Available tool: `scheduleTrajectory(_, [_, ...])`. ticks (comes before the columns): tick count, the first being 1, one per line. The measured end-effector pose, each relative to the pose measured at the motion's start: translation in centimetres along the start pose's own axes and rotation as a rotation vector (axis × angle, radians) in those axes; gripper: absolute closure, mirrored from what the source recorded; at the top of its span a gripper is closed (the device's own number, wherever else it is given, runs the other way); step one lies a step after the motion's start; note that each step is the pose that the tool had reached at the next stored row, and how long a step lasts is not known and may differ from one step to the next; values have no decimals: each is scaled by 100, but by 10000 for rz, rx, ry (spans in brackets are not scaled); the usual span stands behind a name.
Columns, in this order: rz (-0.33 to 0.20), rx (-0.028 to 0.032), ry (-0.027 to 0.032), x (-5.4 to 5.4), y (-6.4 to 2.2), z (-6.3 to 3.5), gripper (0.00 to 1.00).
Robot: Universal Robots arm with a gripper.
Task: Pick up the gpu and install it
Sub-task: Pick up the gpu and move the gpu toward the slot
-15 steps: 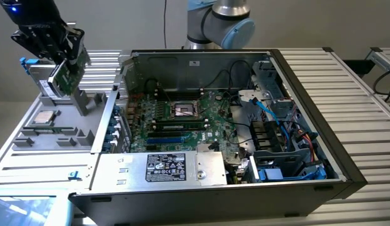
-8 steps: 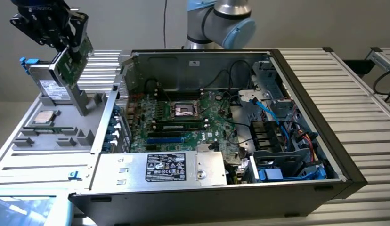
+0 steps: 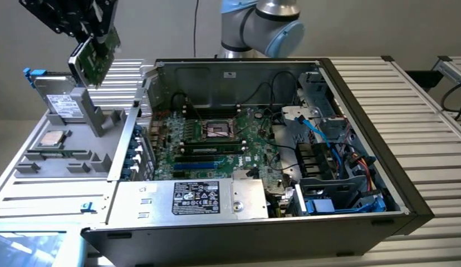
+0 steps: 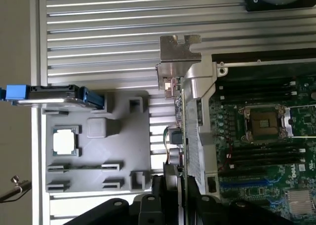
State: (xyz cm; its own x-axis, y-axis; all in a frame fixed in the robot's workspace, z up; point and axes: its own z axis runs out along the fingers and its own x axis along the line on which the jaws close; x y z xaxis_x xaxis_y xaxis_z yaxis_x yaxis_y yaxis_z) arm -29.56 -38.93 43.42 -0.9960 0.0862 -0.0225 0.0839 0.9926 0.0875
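The gpu (image 3: 97, 55) hangs in the air at the exterior view's upper left, tilted, its green board showing, above the grey parts tray (image 3: 104, 119). My gripper (image 3: 88, 38) is shut on its upper end. In the wrist view the gpu (image 4: 183, 116) appears edge-on, its silver end bracket (image 4: 180, 52) at the far end from the fingers. The gripper (image 4: 180, 198) clamps the card from both sides. Below it lie the tray's edge and the side wall of the open computer case (image 3: 238, 72).
The motherboard (image 3: 215, 139) lies in the case with a CPU socket (image 3: 217, 129) and blue slots (image 3: 201, 165). A labelled power supply (image 3: 193, 200) fills the near side, with cables (image 3: 327, 144) on the exterior view's right. The tray holds a drive box (image 3: 63, 103) and a processor chip (image 3: 54, 139).
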Motion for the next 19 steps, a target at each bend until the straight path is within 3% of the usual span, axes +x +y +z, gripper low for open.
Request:
scheduleTrajectory(4, [2, -14, 9, -190, 6, -165, 71])
scheduleTrajectory(6, [3, -11, 31, -282, 8, -194, 71])
scheduleTrajectory(10, [12, -3, 131, -442, 15, -198, 71])
scheduleTrajectory(14, [26, 11, 295, -596, 19, -194, 71])
scheduleTrajectory(19, [32, 18, 364, -823, 25, -178, 71])
